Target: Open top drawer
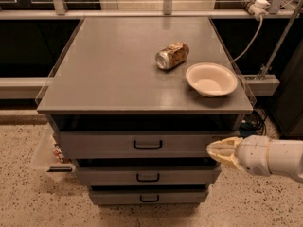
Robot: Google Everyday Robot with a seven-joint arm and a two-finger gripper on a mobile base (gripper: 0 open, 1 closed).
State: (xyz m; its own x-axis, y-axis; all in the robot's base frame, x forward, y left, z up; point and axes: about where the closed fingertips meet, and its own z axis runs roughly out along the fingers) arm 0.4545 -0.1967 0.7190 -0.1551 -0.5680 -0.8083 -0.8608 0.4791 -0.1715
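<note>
At the far left, beside the desk's near left corner, a clear plastic bin (49,156) sits on the speckled floor (28,202) with some small items inside that I cannot make out. Next comes the desk (113,74) itself, a grey cabinet with a flat top and three drawers stacked below its near edge. Uppermost of these is the top drawer (104,144), the widest and tallest, with its small black loop handle (147,145) at the centre of its flat grey front; a dark gap shows above it under the desk top. Below it lie the mid-width drawer (147,176) and then the narrowest drawer (147,197), each with its own black handle.

Up on the desk top, right of centre, a can (172,56) lies on its side, its open end turned toward the near left. Just to its right and a little nearer, a pale bowl (211,79) stands upright, apart from the can.

Farthest right, my end effector (222,153) reaches in from the right edge at the height of the top drawer, its cream fingertips drawn together into a point, holding nothing, by the drawer's right end and well apart from the handle.
</note>
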